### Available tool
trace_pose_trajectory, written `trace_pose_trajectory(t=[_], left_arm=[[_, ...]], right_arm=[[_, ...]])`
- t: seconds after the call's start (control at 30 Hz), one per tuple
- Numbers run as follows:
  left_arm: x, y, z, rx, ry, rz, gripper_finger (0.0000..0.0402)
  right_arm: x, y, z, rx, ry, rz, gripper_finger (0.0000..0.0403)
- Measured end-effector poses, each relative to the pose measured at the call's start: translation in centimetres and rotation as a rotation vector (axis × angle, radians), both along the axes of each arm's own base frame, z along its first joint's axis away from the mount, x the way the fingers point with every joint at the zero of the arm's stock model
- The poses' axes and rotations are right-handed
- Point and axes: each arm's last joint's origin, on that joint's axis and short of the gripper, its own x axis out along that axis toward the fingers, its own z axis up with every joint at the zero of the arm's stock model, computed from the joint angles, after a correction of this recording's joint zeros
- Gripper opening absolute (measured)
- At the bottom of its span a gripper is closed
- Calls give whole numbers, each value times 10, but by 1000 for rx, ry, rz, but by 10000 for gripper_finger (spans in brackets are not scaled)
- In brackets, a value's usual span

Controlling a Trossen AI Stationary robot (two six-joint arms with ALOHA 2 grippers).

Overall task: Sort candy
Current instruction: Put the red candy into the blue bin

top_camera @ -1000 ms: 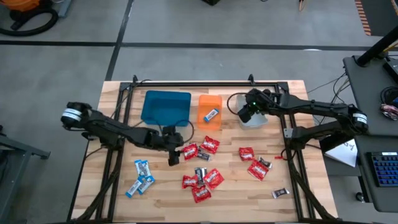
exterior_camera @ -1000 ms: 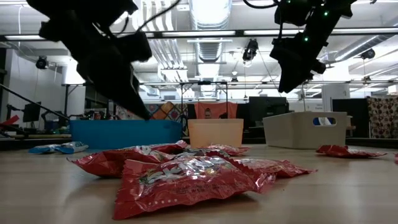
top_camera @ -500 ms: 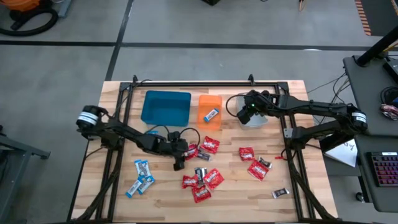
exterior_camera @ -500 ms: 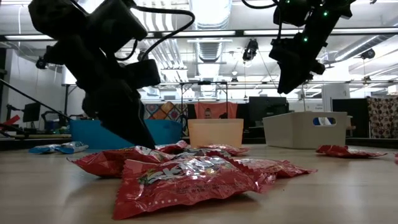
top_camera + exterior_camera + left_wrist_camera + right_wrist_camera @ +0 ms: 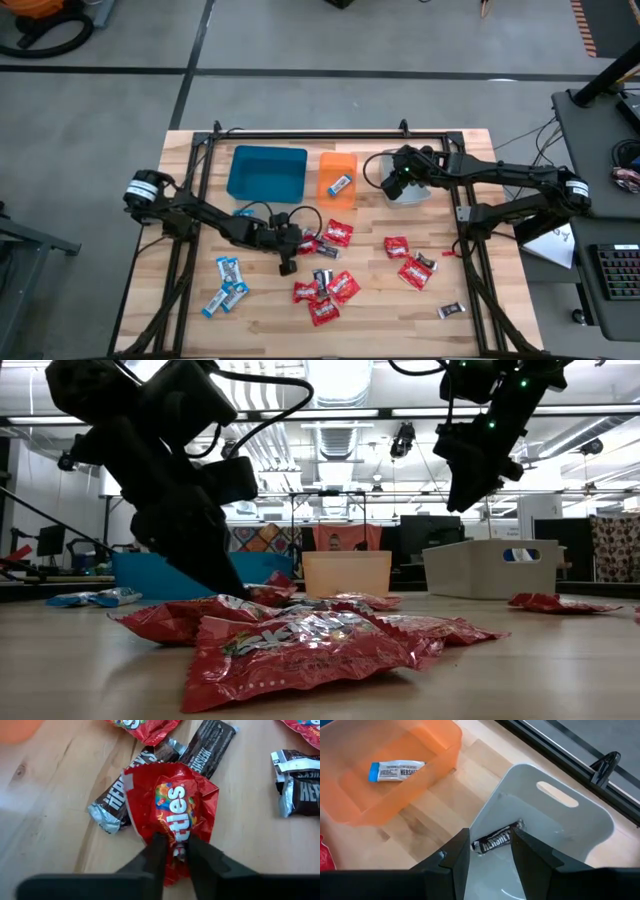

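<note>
The left gripper (image 5: 172,851) is down on the wooden worktop (image 5: 470,330) near its middle, its two fingers (image 5: 156,851) drawn narrow and pinching the lower edge of a red Skittles packet (image 5: 172,810) that lies flat across a dark Hershey's bar (image 5: 112,800). A second dark bar (image 5: 210,745) sits just beside the packet, touching its upper edge. Seen from above, that gripper (image 5: 290,258) stands at the left end of a scatter of red packets (image 5: 335,288) and dark bars spread over the centre and right of the worktop, while several blue-and-white candies (image 5: 228,283) lie apart toward the front left corner. The right gripper (image 5: 490,856) hangs over the grey tray (image 5: 570,830) near the back right of the worktop, its fingers (image 5: 456,860) set moderately apart and holding nothing; a dark Hershey's bar (image 5: 495,840) lies on the tray floor between them. Just beside it, the orange tray (image 5: 350,810) holds one blue-and-white Hershey's bar (image 5: 397,769). The blue tray (image 5: 266,172) stands at the back left, beside the orange one.
</note>
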Motion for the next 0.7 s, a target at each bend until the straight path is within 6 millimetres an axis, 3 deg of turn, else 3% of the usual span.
trace_pose_trajectory(t=[0.1, 0.2, 0.4, 0.57, 0.7], left_arm=[[-3, 0, 5, -21, 8, -22, 10], [-8, 1, 14, -24, 9, -26, 19], [-22, 6, 53, 3, -75, -27, 19], [-42, 29, 86, 112, -133, 107, 12], [-63, 59, 105, 186, -134, 294, 12]], right_arm=[[0, 0, 0, 1, 1, 0, 136], [0, 0, 0, 1, 2, 0, 136], [0, 0, -1, 5, 1, 2, 136], [0, 1, -1, 8, -3, -3, 136], [1, 1, -1, 11, -10, -5, 136]])
